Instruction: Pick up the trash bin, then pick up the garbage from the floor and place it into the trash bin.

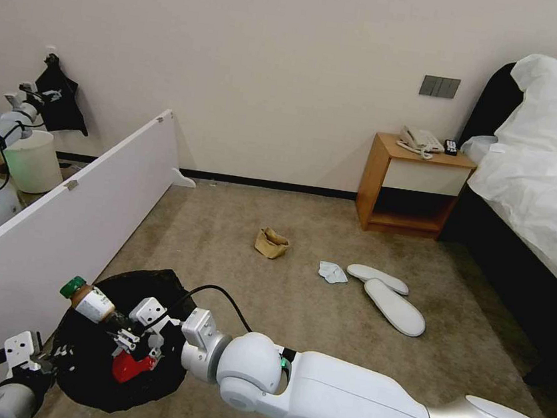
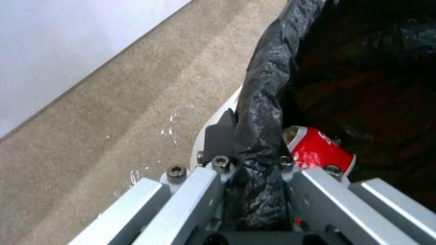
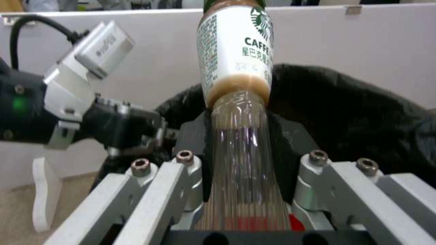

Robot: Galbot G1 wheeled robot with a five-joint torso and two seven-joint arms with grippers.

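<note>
Looking down from the head cam, the biggest thing is the bed [image 1: 548,193] along the right side, with a wooden nightstand [image 1: 410,187] against the wall beside it, and a long white panel [image 1: 69,225] running along the left. The carpeted floor [image 1: 250,279] fills the middle. Near the bottom left sits the trash bin [image 1: 122,345], lined with a crinkly black bag, and a crushed red can [image 2: 318,151] lies inside it. The left gripper [image 2: 252,160] is clamped on the bin's rim, one finger outside the white wall and the other inside, bag plastic pinched between. The right gripper [image 1: 118,330] reaches in from the right and hangs over the bin's opening, squeezed shut around the clear lower end of a coffee bottle [image 3: 236,112], whose green cap [image 1: 72,286] points out past the rim toward the white panel. Out on the carpet, well apart from the bin, two white slippers [image 1: 392,302] lie side by side, a crumpled tissue [image 1: 332,272] just beside them, and a brown paper bag [image 1: 271,242] a bit nearer the wall.
</note>
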